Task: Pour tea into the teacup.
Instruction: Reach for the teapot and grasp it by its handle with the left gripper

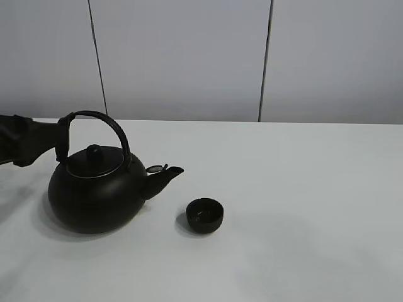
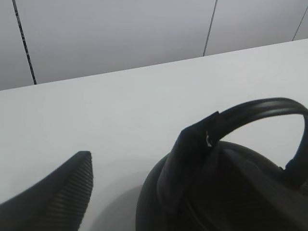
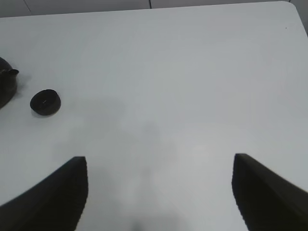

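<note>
Left gripper (image 1: 63, 135), jaws apart, at kettle handle (image 1: 110, 123); teacup (image 1: 205, 215) at its four o'clock; right gripper (image 3: 159, 161) spread, empty.

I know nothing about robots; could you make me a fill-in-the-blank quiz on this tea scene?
The teacup stands on the table beside the kettle, just past its ____.
The left gripper is at the kettle's arched ____.
The right gripper hangs over bare table, its jaws ____.
Kettle and teacup are both coloured ____.
Missing words: spout, handle, open, black.
</note>
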{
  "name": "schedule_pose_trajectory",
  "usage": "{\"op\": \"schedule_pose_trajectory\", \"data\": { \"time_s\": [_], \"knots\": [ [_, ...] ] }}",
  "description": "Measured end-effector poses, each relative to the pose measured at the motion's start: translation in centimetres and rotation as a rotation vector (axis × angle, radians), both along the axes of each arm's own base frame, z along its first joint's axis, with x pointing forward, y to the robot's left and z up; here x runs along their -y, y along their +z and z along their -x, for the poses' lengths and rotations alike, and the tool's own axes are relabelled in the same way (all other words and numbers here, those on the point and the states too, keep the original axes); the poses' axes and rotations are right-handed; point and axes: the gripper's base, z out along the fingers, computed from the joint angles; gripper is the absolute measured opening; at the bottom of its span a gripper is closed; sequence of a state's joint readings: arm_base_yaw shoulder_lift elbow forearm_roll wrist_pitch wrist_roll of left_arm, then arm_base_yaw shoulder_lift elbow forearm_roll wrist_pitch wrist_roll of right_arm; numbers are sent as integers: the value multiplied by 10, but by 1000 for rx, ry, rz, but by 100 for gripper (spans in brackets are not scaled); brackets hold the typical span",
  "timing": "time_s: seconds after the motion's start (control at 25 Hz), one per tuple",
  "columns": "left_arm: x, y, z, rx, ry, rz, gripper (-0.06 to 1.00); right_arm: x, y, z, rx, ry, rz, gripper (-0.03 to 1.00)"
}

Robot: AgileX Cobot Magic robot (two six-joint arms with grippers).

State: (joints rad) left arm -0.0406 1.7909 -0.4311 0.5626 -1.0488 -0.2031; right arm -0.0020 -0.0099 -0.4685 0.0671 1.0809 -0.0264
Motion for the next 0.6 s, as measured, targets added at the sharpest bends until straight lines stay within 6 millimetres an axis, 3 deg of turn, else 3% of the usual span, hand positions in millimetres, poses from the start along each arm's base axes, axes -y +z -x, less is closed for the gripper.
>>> {"op": "schedule_pose_trajectory", "data": {
  "time_s": [0.6],
  "knots": [
    [13, 3, -8, 24, -48, -34, 51, 0, 0, 0, 0, 0, 0, 57]
  ]
}}
